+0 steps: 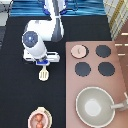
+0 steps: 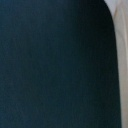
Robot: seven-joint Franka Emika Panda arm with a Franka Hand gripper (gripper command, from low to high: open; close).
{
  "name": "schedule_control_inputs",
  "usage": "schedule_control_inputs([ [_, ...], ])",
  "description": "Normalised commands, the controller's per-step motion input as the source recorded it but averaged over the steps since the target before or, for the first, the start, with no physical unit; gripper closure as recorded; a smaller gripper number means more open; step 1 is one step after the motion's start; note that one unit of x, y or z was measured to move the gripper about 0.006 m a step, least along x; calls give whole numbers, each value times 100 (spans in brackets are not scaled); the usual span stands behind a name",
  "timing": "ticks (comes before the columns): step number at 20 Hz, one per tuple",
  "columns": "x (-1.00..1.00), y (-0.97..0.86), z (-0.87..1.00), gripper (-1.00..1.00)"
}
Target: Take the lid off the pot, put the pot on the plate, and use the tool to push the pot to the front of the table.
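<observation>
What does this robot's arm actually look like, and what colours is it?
The arm is made of smooth, rounded white segments with a dark band at a joint near its base. One joint ends in a round cap with a blue-grey disc. The gripper holds the tool just above the black table; it is a pale body with a small blue block.

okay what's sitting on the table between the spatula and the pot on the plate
Nothing: in the exterior view, only bare black table separates the spatula, held in the gripper, from the pot on its plate.
</observation>
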Motion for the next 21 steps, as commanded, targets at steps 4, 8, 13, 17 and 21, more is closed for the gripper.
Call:
schedule_control_inputs([
  [4, -32, 9, 66, -100],
  [8, -18, 4, 94, -100],
  [13, -9, 3, 100, -100],
  [17, -5, 3, 100, -100],
  [21, -2, -1, 61, -100],
])
